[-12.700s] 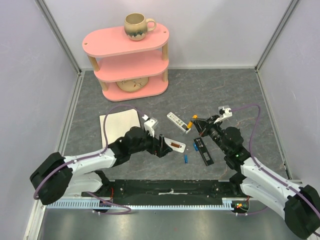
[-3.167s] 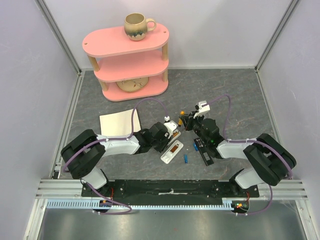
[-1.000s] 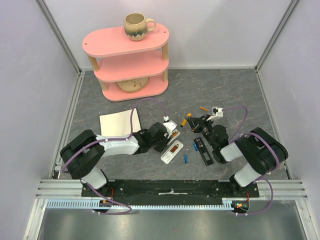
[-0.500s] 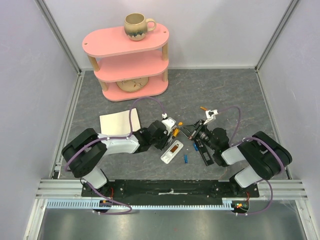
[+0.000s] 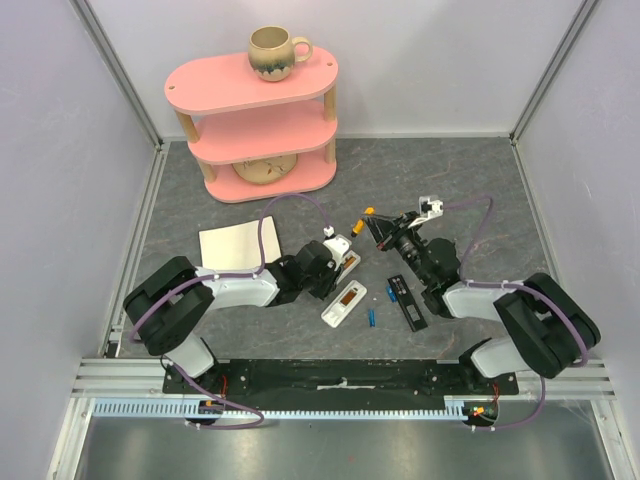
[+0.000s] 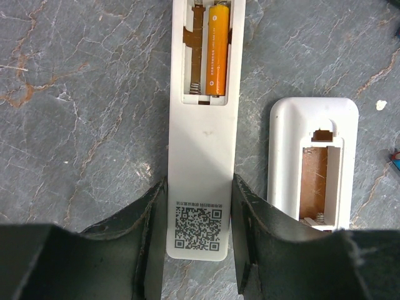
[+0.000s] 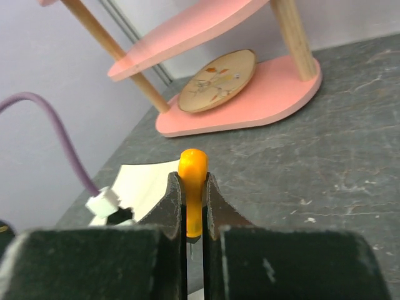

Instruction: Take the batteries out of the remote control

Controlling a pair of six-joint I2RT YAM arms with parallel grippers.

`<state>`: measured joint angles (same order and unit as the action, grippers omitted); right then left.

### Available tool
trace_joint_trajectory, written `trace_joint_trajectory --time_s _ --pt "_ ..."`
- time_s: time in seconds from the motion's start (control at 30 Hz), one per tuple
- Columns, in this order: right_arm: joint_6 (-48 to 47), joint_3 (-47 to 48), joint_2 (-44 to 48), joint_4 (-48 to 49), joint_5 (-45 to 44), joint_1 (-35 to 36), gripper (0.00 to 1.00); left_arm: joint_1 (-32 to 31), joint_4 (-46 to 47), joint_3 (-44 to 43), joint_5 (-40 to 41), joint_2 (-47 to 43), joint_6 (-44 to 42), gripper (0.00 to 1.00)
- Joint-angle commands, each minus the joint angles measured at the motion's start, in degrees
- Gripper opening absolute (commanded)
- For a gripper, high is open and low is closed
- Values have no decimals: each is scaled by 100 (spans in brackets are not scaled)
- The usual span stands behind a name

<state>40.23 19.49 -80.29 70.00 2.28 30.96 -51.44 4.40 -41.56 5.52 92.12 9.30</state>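
Pale lilac walls (image 5: 60, 120) enclose a grey marbled floor (image 5: 450, 180) and pink shelf (image 5: 220, 85).

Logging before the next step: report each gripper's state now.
Left gripper: closed on the white remote, one finger against each long side.
Right gripper: closed on the orange-handled screwdriver.

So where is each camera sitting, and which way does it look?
Top external: high behind the robot, looking down at the table; left arm and right arm show, bases at the bottom.
Left wrist: on the left arm, looking straight down; left gripper clamps the white remote.
Right wrist: on the right arm, looking level toward the pink shelf; right gripper pinches the orange-handled screwdriver.
Shared: top and right wrist both show the pink shelf.
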Motion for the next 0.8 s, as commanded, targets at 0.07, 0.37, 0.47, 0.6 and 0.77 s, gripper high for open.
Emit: trace_joint_trajectory --time_s 0.07,0.37,0.47,0.6,0.77 --pt "-990 477 -496 -170 -404 -20 0 29 -203 131 -77 26 151 2" --pt "-1394 513 -453 -749 -316 -2 0 29 -186 148 -112 26 133 2" --pt "-1447 399 -391 -786 -369 -2 0 29 -168 140 -130 34 133 2" --pt "-1553 345 -435 -812 -448 -2 0 29 -159 131 -148 52 133 2" --pt "-1553 398 -514 -830 -413 -2 0 37 -159 131 -130 70 125 2"
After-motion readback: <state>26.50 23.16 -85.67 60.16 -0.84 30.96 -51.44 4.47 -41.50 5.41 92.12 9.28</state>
